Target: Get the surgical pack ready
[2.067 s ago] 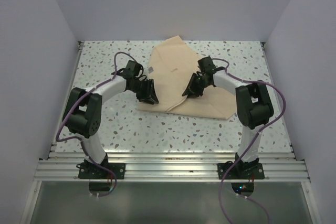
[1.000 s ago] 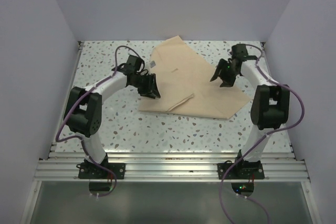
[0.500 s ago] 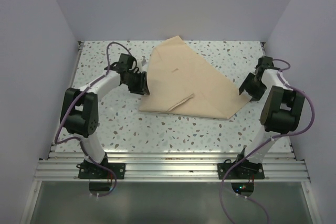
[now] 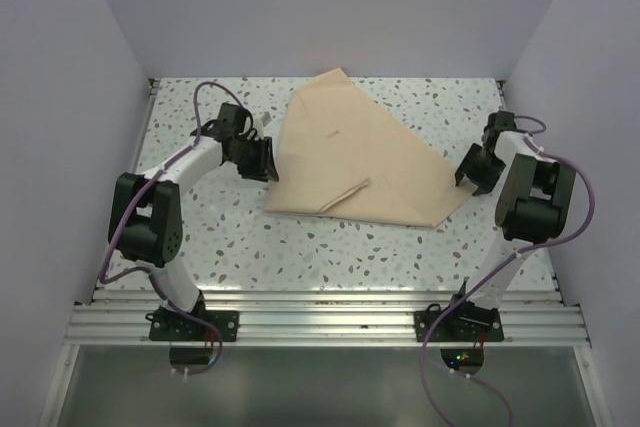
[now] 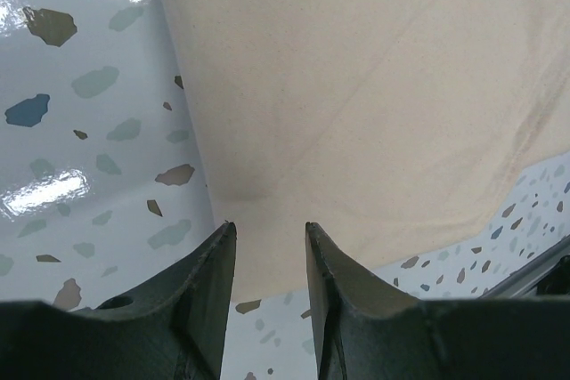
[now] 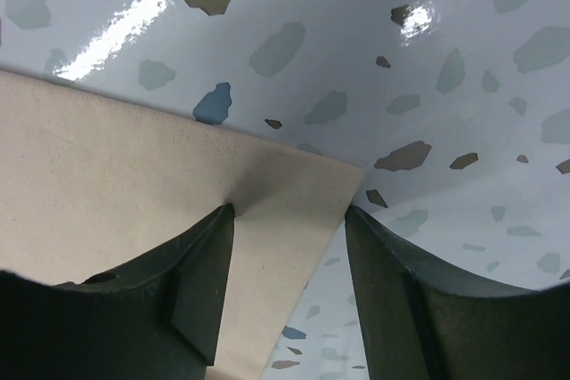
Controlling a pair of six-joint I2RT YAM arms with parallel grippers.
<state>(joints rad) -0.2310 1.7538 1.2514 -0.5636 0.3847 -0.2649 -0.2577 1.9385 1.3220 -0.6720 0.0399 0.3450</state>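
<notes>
**Poised over both ends of the cloth**

Working with the surgical pack [image 4: 350, 152] as a plain beige cloth, folded over itself into a rough wedge on the far half of the tabletop [image 4: 300, 247]. Placing the left fingers [image 4: 260, 160] over its left edge and the right fingers [image 4: 469, 171] over its right-hand corner, well apart. Probably done to control opposite ends at once, for a further fold or for pulling out slack. Keeping both pairs parted and pinching nothing. On the left, a narrow gap over flat cloth, with a slight pucker just ahead of the tips. On the right, a wider gap straddling the corner, one tip over cloth and the other over bare speckled surface. Judged from that stance, readying to close on the edges.
</notes>
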